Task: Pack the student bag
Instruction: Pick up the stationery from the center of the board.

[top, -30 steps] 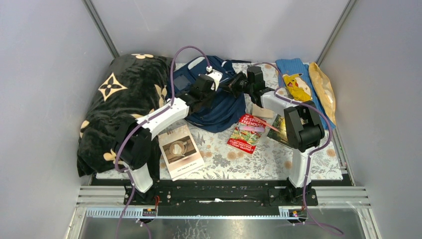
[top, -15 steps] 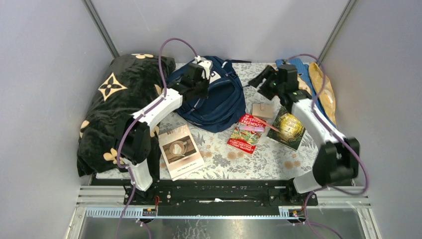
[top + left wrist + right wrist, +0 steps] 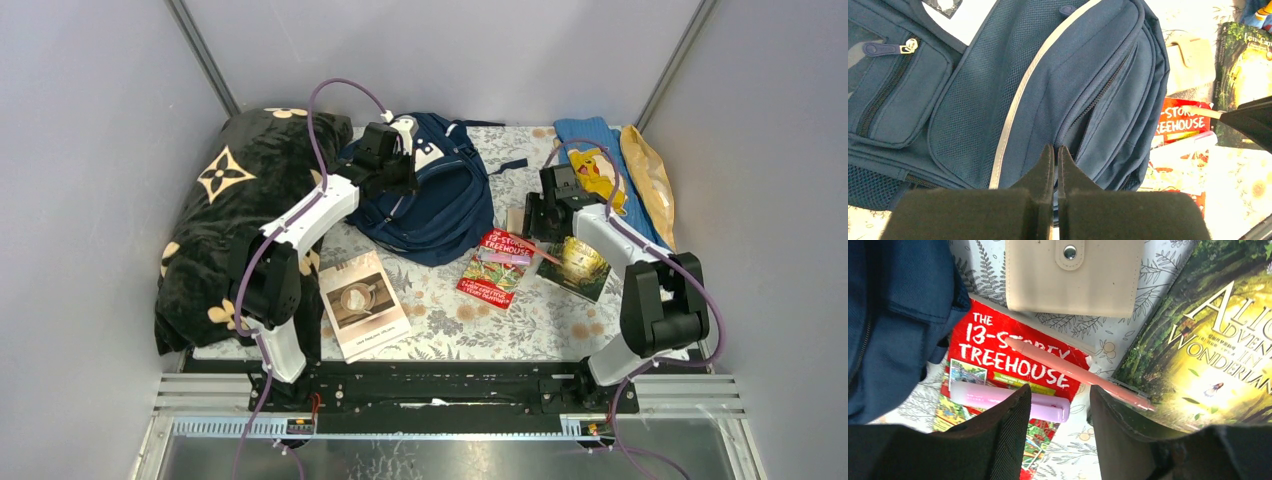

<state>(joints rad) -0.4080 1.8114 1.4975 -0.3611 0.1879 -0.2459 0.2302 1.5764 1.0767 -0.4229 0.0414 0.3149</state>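
- Floral-patterned counter carries the navy blue soft fabric backpack at its 12 o'clock.
- Left tool, jaws pressed together (nothing visibly pinched), sits over it.
- Right tool, part open and empty, hangs over a red paperback book.

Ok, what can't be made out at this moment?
- Left wrist view: whether the shut left gripper pinches the student bag; its own fingers hide the contact.
- Left wrist view: inside the bag's zip opening, only a dark slit.
- Right wrist view: the green book's title and the tan wallet's upper part, cut off by frame edges.
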